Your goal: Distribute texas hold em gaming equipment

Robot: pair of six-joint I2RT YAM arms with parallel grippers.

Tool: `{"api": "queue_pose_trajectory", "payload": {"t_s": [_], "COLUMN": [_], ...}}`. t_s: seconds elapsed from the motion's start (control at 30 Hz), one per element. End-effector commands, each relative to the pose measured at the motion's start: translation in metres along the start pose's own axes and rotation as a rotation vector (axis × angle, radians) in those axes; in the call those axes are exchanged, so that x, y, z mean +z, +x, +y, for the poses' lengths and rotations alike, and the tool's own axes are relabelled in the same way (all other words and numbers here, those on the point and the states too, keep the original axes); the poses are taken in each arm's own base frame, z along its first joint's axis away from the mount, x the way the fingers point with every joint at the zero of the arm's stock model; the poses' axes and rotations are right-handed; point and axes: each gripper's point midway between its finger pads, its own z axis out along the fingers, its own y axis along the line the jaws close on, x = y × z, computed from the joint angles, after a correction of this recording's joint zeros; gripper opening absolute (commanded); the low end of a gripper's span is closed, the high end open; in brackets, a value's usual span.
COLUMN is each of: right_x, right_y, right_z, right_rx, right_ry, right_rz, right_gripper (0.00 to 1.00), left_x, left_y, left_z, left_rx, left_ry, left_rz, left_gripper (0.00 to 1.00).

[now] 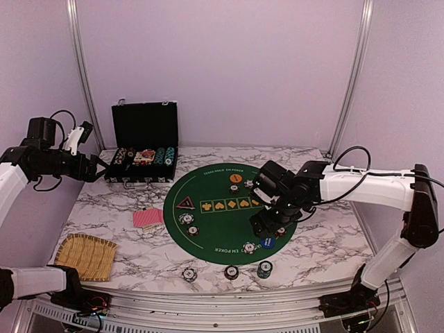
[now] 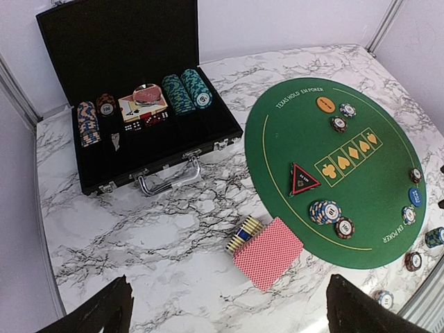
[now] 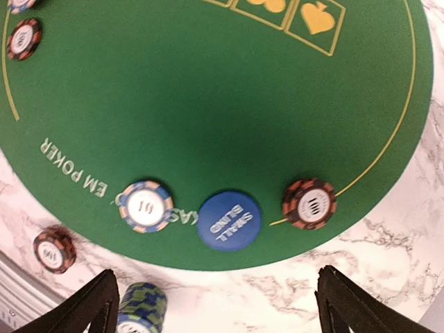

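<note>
Spreading wide and empty, the right gripper (image 3: 216, 277) is hovering over the near right edge of the green mat (image 3: 208, 104), where the blue button (image 3: 229, 220) is lying between a blue-striped chip (image 3: 146, 205) and a red-striped chip (image 3: 309, 203). The left gripper (image 2: 229, 281) is also gaping, holding nothing, high up to the left of the red-backed cards (image 2: 268, 253), which are sitting left of the mat.

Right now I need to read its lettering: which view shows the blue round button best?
The right wrist view: the blue round button lies close and large, with SMALL BLIND legible. The top view shows only a small blue disc; the left wrist view shows a tiny one near the frame edge.
</note>
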Motion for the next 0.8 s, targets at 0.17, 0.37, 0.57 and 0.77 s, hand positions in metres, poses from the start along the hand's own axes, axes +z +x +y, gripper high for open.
{"api": "queue_pose_trajectory", "payload": {"t_s": [0.17, 0.37, 0.57, 0.77], "right_x": [-0.042, -0.04, -0.043, -0.037], "right_y": [0.011, 0.019, 0.013, 0.017], "right_z": [0.028, 0.031, 0.039, 0.053], "right_rx": [0.021, 0.033, 0.04, 0.025], "right_ry": [-0.047, -0.065, -0.114, -0.177], "right_rz": [-0.025, -0.012, -0.037, -0.017], "right_gripper": [0.99, 0.99, 0.99, 0.99], "left_x": [0.001, -0.001, -0.001, 0.0], "left_y": [0.006, 0.008, 0.008, 0.009], "left_z": [0.008, 0.009, 0.008, 0.006], "left_rx": [-0.002, 0.01, 0.013, 0.007], "left_ry": [-0.037, -0.048, -0.044, -0.035], "left_rz": [0.04, 0.043, 0.048, 0.05], "left_gripper": [0.99, 0.99, 0.99, 0.99]}}
